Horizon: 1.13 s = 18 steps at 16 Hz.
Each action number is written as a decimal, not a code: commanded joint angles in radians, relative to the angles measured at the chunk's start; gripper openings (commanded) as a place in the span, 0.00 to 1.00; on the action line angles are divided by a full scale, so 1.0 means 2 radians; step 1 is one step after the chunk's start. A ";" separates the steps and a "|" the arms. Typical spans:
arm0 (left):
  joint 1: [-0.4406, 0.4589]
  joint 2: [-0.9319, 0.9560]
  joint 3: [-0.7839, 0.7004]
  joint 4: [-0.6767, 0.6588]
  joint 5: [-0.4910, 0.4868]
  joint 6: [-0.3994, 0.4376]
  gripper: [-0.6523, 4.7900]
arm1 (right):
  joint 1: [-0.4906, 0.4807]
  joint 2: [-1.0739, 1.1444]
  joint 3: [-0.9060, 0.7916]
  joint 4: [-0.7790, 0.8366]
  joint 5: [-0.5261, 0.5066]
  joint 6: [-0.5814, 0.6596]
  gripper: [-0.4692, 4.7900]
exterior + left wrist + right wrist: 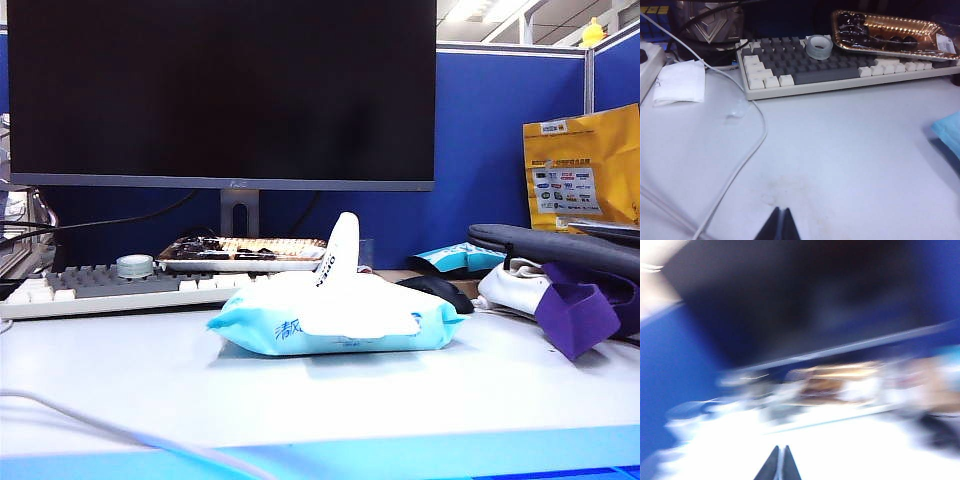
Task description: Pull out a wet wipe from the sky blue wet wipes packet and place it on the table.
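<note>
- The desk (150,380) is wide and pale, with a light blue strip along its front edge.
- A thin white cable (120,432) lies near the front left corner of the desk.
- The left pincer (779,226) shows only in its own wrist view. Its two dark tips sit tight together, so it is closed and holds nothing. It hangs over bare desk near the white cable.
- The right pincer (779,465) shows only in its own wrist view too. That picture is very blurry. The dark tips are pressed together, so it is closed and empty.
- The sky blue wet wipes packet (335,322) lies flat in the middle of the desk.
- The white flap (338,252) of the packet stands up from its top.
- I cannot see any wet wipe pulled out yet.
- A folded purple cloth (578,312) lies by the right edge of the desk.
- A black mouse (436,290) sits just behind the packet.
- A keyboard (90,287) lies further back on the left, with a roll of tape (134,265) resting on it.
- A shiny food tray (240,252) sits on the keyboard's right end.
- A big dark monitor (220,90) stands at the back edge of the desk.
</note>
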State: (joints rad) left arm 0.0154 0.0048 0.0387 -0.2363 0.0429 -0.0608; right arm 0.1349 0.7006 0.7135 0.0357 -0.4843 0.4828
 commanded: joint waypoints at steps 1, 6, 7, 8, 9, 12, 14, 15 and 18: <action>0.000 -0.002 -0.003 -0.005 0.003 0.000 0.11 | 0.003 0.031 0.004 0.075 -0.112 0.104 0.08; 0.000 -0.002 -0.003 -0.005 0.002 0.000 0.11 | 0.037 0.114 0.035 0.001 -0.107 0.068 0.08; 0.000 -0.002 -0.003 -0.005 0.002 0.000 0.11 | 0.072 0.154 0.066 -0.043 -0.080 0.019 0.08; 0.000 -0.002 -0.003 -0.005 0.001 0.000 0.11 | 0.118 0.207 0.119 -0.100 -0.025 -0.045 0.08; 0.000 -0.002 -0.003 -0.005 0.002 0.000 0.11 | 0.147 0.243 0.156 -0.125 0.019 -0.071 0.08; 0.000 -0.002 -0.003 -0.005 0.001 0.000 0.11 | 0.188 0.344 0.259 -0.179 0.113 -0.099 0.08; 0.000 -0.002 -0.003 -0.005 0.002 0.000 0.11 | 0.200 0.390 0.297 -0.189 0.142 -0.104 0.08; 0.000 -0.002 -0.003 -0.005 0.002 0.000 0.11 | 0.202 0.414 0.316 -0.196 0.165 -0.114 0.08; 0.000 -0.002 -0.003 -0.005 0.002 0.000 0.11 | 0.206 0.458 0.332 -0.203 0.208 -0.126 0.08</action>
State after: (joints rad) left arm 0.0154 0.0048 0.0387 -0.2359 0.0429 -0.0608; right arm 0.5457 1.6070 1.3708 -0.3676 -0.0967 0.2386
